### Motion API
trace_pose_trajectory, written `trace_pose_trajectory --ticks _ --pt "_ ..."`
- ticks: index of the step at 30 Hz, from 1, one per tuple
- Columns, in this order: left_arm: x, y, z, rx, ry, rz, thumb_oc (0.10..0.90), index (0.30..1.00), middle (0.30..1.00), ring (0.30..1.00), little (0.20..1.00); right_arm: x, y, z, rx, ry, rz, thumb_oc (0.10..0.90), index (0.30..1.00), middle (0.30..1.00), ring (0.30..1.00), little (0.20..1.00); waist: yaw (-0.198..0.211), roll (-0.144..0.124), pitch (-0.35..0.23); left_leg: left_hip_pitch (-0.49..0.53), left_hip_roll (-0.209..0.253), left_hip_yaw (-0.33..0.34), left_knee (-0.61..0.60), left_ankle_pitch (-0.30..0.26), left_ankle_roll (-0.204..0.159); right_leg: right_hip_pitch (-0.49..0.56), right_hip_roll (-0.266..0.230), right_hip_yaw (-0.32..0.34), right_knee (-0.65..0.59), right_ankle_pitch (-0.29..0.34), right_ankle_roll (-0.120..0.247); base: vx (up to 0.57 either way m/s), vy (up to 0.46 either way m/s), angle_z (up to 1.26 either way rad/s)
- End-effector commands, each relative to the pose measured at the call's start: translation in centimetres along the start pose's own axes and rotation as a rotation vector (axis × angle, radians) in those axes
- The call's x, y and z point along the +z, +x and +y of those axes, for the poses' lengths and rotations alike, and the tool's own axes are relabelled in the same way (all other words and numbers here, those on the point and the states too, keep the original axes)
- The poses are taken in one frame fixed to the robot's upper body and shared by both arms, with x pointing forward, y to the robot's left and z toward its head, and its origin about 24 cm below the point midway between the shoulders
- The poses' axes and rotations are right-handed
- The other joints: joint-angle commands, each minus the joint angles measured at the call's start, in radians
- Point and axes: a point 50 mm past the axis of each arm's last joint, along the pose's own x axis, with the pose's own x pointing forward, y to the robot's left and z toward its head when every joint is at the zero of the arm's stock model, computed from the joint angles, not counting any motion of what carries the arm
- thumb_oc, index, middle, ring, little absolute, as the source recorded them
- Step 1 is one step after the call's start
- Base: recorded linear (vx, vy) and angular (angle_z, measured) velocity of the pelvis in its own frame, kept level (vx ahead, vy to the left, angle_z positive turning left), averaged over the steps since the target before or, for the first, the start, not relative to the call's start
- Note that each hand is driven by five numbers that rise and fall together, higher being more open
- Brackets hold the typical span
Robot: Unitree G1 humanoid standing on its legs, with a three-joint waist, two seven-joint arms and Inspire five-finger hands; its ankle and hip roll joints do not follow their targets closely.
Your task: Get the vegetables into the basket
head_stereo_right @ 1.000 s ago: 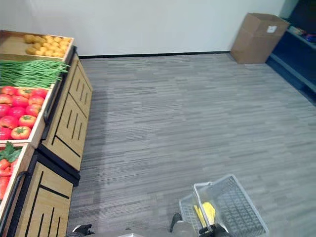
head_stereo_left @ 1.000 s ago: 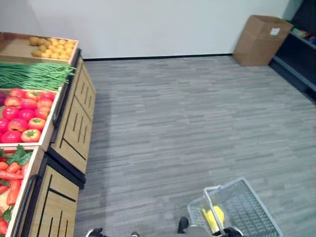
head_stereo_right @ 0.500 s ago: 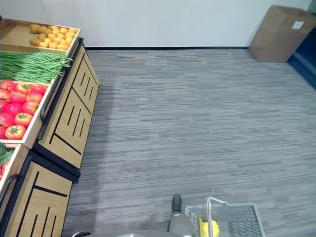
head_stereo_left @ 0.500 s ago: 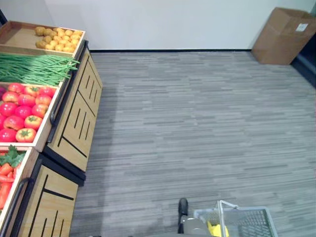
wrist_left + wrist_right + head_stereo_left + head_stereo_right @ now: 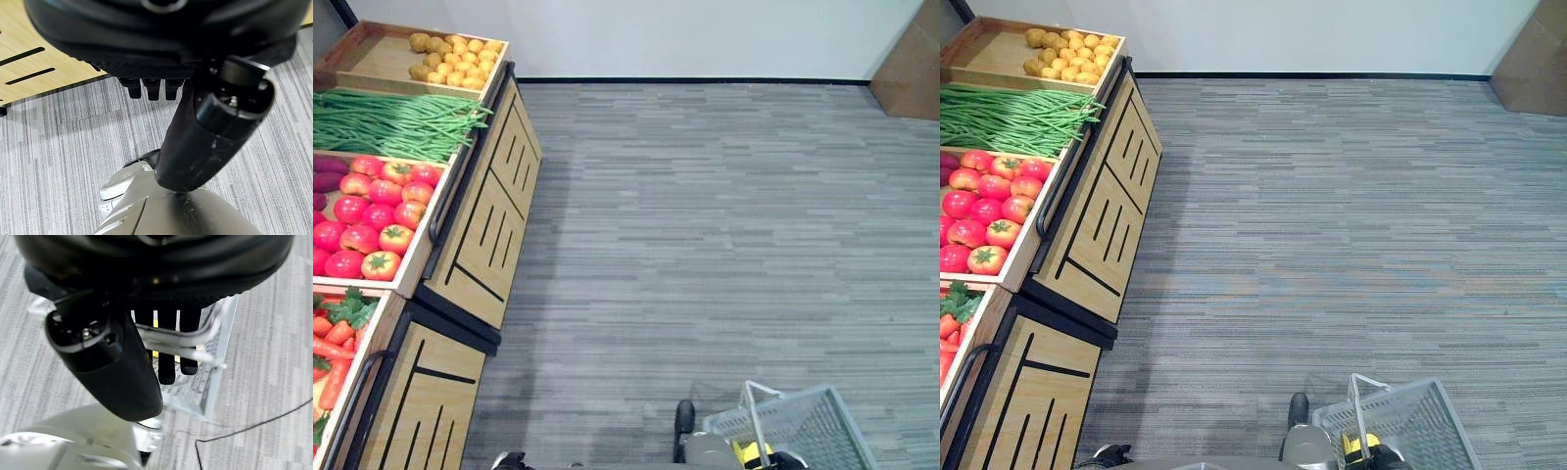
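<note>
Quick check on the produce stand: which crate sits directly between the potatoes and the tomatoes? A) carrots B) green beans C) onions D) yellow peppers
B: the green beans lie in the crate between the potatoes at the far end and the tomatoes, with the carrots in the nearest crate.

Black textured hands, stubby dark fingers (image 5: 152, 89), silver-grey arm casing.

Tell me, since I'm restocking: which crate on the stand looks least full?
The potato crate at the far end: its potatoes fill one corner, leaving bare wood. The bean and tomato crates look full.
</note>
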Motion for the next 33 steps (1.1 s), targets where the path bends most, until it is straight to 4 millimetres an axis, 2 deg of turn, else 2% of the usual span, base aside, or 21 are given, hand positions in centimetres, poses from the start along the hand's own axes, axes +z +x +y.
trace_pose_trajectory --ticks 1,3,6,7,9,11,12,13,14,15,16,19,26,33 --pt "1.3 0.0 -0.7 -0.017 -0.043 -0.033 0.9 1.0 1.0 1.0 1.0 -0.4 0.0 0.1 0.005 -0.001 -0.009 0.4 0.3 0.3 0.3 0.3 0.002 -0.037 -0.033 0.088 -0.141 0.028 0.06 0.078 0.018 -0.062 0.022 0.034 0.007 0.04 0.008 0.12 -0.141 0.27" --pt "1.4 0.0 -0.6 -0.014 -0.068 -0.035 0.9 1.0 1.0 1.0 1.0 -0.8 -0.1 -0.1 0.0 0.003 0.003 0.4 0.3 0.3 0.3 0.3 0.01 -0.044 -0.019 0.043 -0.132 0.051 0.136 0.131 -0.001 -0.026 0.028 0.021 0.004 0.009 -0.012 0.11 -0.156 0.27" --pt "1.6 0.0 -0.4 -0.009 -0.087 -0.042 0.9 1.0 1.0 1.0 1.0 -1.0 -0.1 -0.2 -0.005 0.009 0.009 0.4 0.3 0.3 0.3 0.3 0.011 -0.051 -0.006 0.007 -0.117 0.083 0.201 0.154 -0.009 0.0 0.029 0.002 -0.001 -0.01 -0.024 0.06 -0.13 0.34" --pt "1.9 0.0 -0.2 -0.004 -0.089 -0.05 0.9 1.0 1.0 1.0 1.0 -1.3 -0.1 -0.3 -0.012 0.012 0.016 0.4 0.3 0.3 0.3 0.3 0.008 -0.055 -0.001 -0.014 -0.081 0.142 0.207 0.169 -0.008 0.011 0.021 -0.018 0.0 -0.021 -0.024 0.07 -0.079 0.5" --pt "2.1 0.0 -0.3 -0.008 -0.092 -0.056 0.9 1.0 1.0 1.0 1.0 -1.6 -0.1 -0.5 -0.019 0.014 0.029 0.4 0.3 0.3 0.3 0.3 0.014 -0.056 0.006 -0.041 -0.037 0.215 0.149 0.15 0.006 0.028 0.007 -0.039 0.003 -0.039 -0.013 0.08 0.0 0.48" --pt "2.1 0.0 -0.3 -0.007 -0.087 -0.056 0.9 1.0 1.0 1.0 1.0 -1.8 -0.2 -0.7 -0.025 0.016 0.038 0.4 0.3 0.3 0.3 0.3 0.029 -0.062 0.006 -0.089 -0.027 0.259 0.073 0.102 0.018 0.048 -0.016 -0.05 -0.001 -0.049 0.006 0.12 0.04 0.6" --pt "2.0 0.0 -0.4 -0.004 -0.084 -0.054 0.9 1.0 1.0 1.0 1.0 -2.0 -0.2 -0.8 -0.029 0.016 0.044 0.4 0.3 0.3 0.3 0.3 0.039 -0.064 0.008 -0.15 -0.012 0.27 0.024 0.125 0.015 0.063 -0.025 -0.052 -0.006 -0.052 0.015 0.21 0.075 0.67" --pt "2.1 0.0 -0.4 0.001 -0.075 -0.057 0.9 1.0 1.0 1.0 1.0 -1.9 -0.2 -0.9 -0.036 0.015 0.037 0.4 0.3 0.3 0.3 0.3 0.046 -0.067 0.014 -0.203 0.032 0.284 -0.01 0.181 -0.001 0.082 -0.035 -0.049 -0.009 -0.062 0.024 0.22 0.086 0.56" --pt "2.1 0.0 -0.4 0.002 -0.072 -0.055 0.9 1.0 1.0 1.0 1.0 -1.9 -0.2 -0.9 -0.035 0.013 0.035 0.4 0.3 0.3 0.3 0.3 0.043 -0.063 0.016 -0.21 0.053 0.318 -0.021 0.21 -0.009 0.087 -0.034 -0.053 -0.007 -0.069 0.023 0.16 0.056 0.48" --pt "2.1 0.0 -0.4 0.002 -0.072 -0.055 0.9 1.0 1.0 1.0 1.0 -1.9 -0.2 -0.9 -0.035 0.013 0.035 0.4 0.3 0.3 0.3 0.3 0.044 -0.063 0.016 -0.209 0.054 0.32 -0.023 0.211 -0.01 0.086 -0.034 -0.052 -0.007 -0.069 0.022 0.06 0.028 0.23" --pt "2.2 0.0 -0.3 0.0 -0.077 -0.059 0.9 1.0 1.0 1.0 1.0 -1.6 -0.2 -1.1 -0.039 0.012 0.024 0.4 0.3 0.3 0.3 0.3 0.037 -0.059 0.02 -0.195 0.066 0.372 -0.027 0.222 -0.014 0.085 -0.03 -0.056 0.004 -0.075 0.018 0.06 0.045 0.04" --pt "1.2 0.0 -0.5 -0.002 -0.084 -0.035 0.9 1.0 1.0 1.0 1.0 -1.2 -0.1 -0.7 -0.033 0.005 0.019 0.4 0.3 0.3 0.3 0.3 0.05 -0.056 0.005 -0.141 0.044 0.339 -0.08 0.2 -0.01 0.11 -0.016 -0.036 0.001 -0.083 0.018 0.08 0.091 -0.03" --pt "0.9 0.0 -0.1 0.005 -0.051 -0.031 0.9 1.0 1.0 1.0 1.0 -1.5 -0.1 0.5 0.001 -0.034 0.036 0.4 0.3 0.3 0.3 0.3 0.056 -0.069 -0.023 -0.071 -0.003 0.37 -0.111 0.156 0.021 0.13 -0.039 -0.017 0.004 -0.074 0.034 0.07 0.107 -0.09" --pt "0.2 0.0 0.4 0.021 -0.061 -0.007 0.9 1.0 1.0 1.0 1.0 -1.1 -0.1 1.2 0.025 -0.05 0.027 0.4 0.3 0.3 0.3 0.3 0.077 -0.093 -0.03 -0.052 -0.052 0.35 -0.129 0.112 0.053 0.122 -0.068 0.002 0.012 -0.052 0.066 0.03 0.117 -0.01"
